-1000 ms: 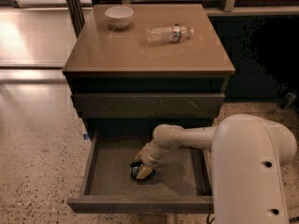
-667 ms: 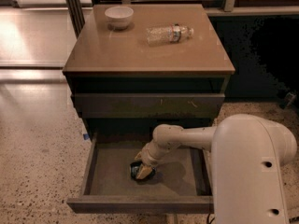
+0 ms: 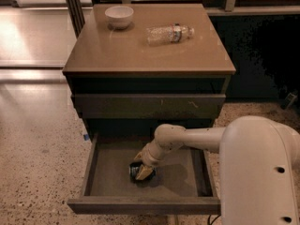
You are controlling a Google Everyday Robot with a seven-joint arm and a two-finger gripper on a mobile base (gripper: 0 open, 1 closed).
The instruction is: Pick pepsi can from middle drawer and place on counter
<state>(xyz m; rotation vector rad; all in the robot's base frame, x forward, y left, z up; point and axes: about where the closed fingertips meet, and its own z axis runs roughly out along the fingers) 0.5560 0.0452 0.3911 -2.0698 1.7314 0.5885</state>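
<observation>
A speckled stone floor (image 3: pixel 37 139) surrounds a dark cabinet whose glossy tan counter (image 3: pixel 140 55) carries a white bowl (image 3: pixel 119 17) at its back left and, to the right of it, a clear water bottle (image 3: pixel 169 33) lying on its side. Below a closed, scratched drawer front (image 3: pixel 150 106), the middle drawer (image 3: pixel 108 172) stands pulled open. On its grey floor, near the centre, sits the pepsi can (image 3: pixel 135 171), pinched in the gripper (image 3: pixel 140 168), whose white arm (image 3: pixel 197 138) reaches in from the right.
</observation>
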